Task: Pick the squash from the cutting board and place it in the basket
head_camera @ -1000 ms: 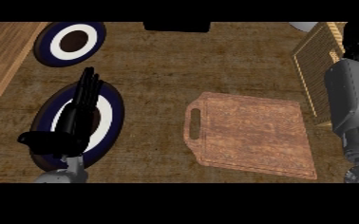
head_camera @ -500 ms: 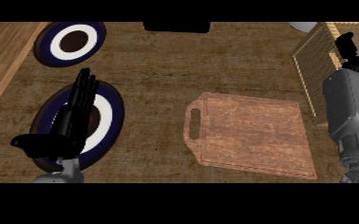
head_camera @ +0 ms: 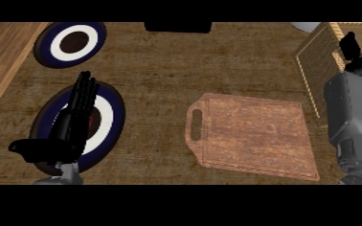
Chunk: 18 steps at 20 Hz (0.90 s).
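The wooden cutting board (head_camera: 251, 136) lies right of centre with nothing on it. I see no squash anywhere. The woven basket (head_camera: 317, 62) stands at the right edge, partly cut off. My right forearm rises along the right edge, and only a small black part of my right hand (head_camera: 348, 47) shows, over the basket. Whatever it may hold is hidden. My left hand (head_camera: 71, 124) rests open at the lower left, its fingers straight and pointing away over a plate.
A dark-blue and white plate (head_camera: 113, 117) lies under my left hand. A second plate (head_camera: 71, 43) with a brown centre sits at the far left. A black object (head_camera: 178, 27) is at the top middle, and a pale object (head_camera: 308, 26) at the top right.
My right hand has turned above its forearm over the basket and has barely moved since. The left hand has shifted slightly left and towards me.
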### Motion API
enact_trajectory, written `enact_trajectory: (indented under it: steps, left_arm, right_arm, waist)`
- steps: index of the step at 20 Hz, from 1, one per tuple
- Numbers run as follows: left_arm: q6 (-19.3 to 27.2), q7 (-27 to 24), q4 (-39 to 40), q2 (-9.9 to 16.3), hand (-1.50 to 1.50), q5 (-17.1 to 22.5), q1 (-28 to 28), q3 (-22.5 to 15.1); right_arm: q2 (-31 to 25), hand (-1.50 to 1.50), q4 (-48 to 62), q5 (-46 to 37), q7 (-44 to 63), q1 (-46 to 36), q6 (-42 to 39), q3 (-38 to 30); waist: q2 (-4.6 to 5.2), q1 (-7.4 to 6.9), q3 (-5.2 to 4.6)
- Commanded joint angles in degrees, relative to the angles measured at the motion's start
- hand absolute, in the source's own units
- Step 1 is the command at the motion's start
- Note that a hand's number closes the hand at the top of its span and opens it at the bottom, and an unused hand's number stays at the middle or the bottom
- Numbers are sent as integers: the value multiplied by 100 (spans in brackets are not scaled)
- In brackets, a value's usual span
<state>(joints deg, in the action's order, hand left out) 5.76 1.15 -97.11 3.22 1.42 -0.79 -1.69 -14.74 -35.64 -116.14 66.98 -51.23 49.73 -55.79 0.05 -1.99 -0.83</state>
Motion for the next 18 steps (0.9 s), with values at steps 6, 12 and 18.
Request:
enact_trajectory:
  steps: [6,12,18]
  left_arm:
    - [-97,142,-237,102,0,109,50,80]
    - [133,119,70,-4,0,-86,-161,87]
    - [71,-44,171,-51,0,-67,43,51]
  right_arm:
    - [573,-150,-1052,-1599,1727,215,-55,107]
    - [1212,-150,-2615,-2178,1833,261,-385,-74]
    - [1464,-150,-3779,-1597,1430,697,-551,602]
  waist:
    - [24,31,80]
    - [-25,195,72]
    - [-87,215,72]
